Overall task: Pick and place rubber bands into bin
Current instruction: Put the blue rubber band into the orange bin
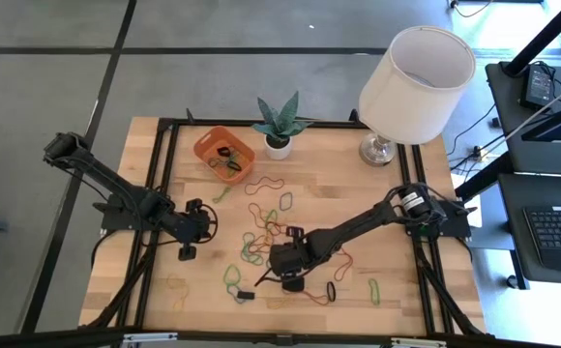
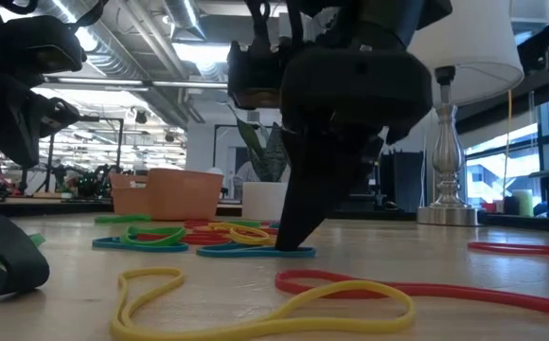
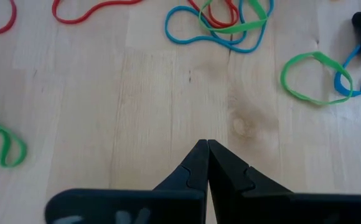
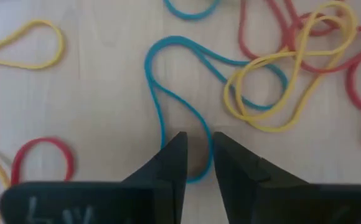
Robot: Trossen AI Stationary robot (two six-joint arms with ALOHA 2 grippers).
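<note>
Rubber bands (image 1: 261, 232) in mixed colours lie scattered flat over the middle and front of the wooden table. Several more lie in the orange bin (image 1: 224, 152) at the far left. My right gripper (image 4: 196, 140) points steeply down at the table's middle front, open by a narrow gap. Its fingertips stand on either side of one end of a blue rubber band (image 4: 174, 39), as the low view (image 2: 298, 244) also shows. My left gripper (image 3: 206, 146) hovers shut over bare wood at the table's left (image 1: 186, 242). My right gripper comes from above, slanting down, with the blue band's end loop (image 4: 196, 178) lying flat on the table between its fingertips. Whether the fingers touch the band, I cannot tell.
A potted plant (image 1: 279, 126) stands right of the bin, and a white-shaded lamp (image 1: 416, 72) stands at the far right. A yellow-and-red tangle (image 4: 292, 68) lies just beyond the blue band. A small dark object (image 1: 245, 293) sits near the front edge.
</note>
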